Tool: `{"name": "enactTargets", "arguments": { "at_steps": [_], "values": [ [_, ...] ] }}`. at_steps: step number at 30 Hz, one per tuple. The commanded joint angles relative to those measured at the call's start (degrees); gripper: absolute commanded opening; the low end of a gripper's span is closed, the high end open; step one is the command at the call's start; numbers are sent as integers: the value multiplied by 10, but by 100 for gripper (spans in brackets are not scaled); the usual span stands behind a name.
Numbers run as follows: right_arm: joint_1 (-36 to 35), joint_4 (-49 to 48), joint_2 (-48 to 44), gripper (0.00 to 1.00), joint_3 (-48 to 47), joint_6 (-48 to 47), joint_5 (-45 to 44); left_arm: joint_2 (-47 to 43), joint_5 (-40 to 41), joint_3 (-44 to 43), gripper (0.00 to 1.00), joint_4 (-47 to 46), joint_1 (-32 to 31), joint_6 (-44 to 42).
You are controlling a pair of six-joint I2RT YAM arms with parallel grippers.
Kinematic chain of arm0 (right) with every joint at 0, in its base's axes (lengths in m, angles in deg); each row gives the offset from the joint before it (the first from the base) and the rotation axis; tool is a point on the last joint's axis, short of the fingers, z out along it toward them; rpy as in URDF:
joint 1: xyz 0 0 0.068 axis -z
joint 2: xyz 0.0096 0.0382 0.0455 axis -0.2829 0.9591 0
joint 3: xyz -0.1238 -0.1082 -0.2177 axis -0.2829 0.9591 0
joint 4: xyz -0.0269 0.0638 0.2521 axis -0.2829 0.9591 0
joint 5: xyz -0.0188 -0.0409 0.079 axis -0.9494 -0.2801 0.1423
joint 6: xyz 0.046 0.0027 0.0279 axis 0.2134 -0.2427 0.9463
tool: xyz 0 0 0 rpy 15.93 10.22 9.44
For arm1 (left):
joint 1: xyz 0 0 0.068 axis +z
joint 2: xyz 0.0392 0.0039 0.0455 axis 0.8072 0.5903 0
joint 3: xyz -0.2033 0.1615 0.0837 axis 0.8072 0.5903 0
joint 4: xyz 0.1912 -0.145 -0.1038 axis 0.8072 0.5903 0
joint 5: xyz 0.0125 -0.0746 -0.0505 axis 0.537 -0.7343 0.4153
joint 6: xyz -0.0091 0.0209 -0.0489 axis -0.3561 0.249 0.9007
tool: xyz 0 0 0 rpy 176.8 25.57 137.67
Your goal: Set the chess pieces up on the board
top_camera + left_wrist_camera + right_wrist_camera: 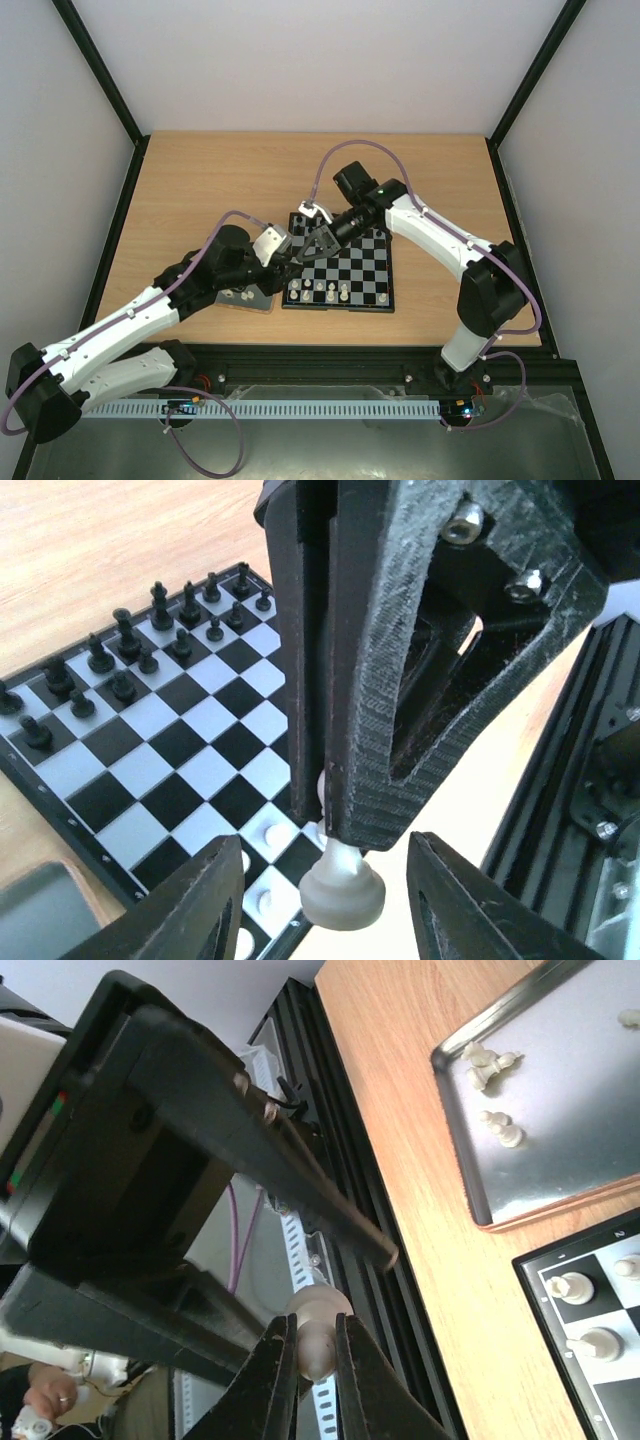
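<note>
Midair meeting: one white chess piece (pixel 342 888) is pinched between the arms above the left edge of the board (pixel 366 266).

The right gripper (pixel 318 1326) reaches in from the far right, and its fingers (pixel 268 1380) are pressed narrow on the piece's upper part, so the round base hangs free below. The left gripper (pixel 325 868) comes up from the near left with its fingers (pixel 205 905) spread wide on either side of that base, not touching it. A row of white pieces (pixel 320 291) stands along the board's near edge, and black pieces (pixel 128 645) fill its far rows. Just left of the board lies a grey tray (pixel 560 1090) on the wooden table (pixel 200 180), with more white pieces lying on their sides in its near part.
</note>
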Motion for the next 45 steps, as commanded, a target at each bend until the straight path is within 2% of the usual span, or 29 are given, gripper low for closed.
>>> {"name": "enactTargets", "arguments": {
  "at_steps": [1,3,4,9,13,18,20,22,26,32,45],
  "values": [
    [-2,8,-35,6,0,-15,-34,-1,34,-1,56,1,-2,0],
    [-2,-2,-57,5,14,-20,-74,-4,60,-2,96,2,-1,8],
    [-1,-10,-71,5,26,-21,-99,-5,79,-2,99,2,1,16],
    [13,-57,-160,5,118,-34,-213,5,162,-25,99,21,11,51],
    [24,-66,-224,5,183,-59,-283,24,223,-70,99,49,12,22],
    [28,-78,-293,5,251,-80,-370,31,435,-89,99,41,13,92],
    [29,-84,-309,6,272,-86,-396,29,464,-62,99,13,17,86],
    [29,-85,-320,6,289,-97,-416,32,455,-42,99,-3,32,82],
    [29,-90,-330,8,326,-129,-452,45,386,-32,99,16,71,82],
    [28,-126,-335,9,388,-168,-476,51,386,-28,99,23,74,73],
    [3,-179,-320,10,447,-194,-463,54,387,-24,99,22,80,74]
  ]
}}
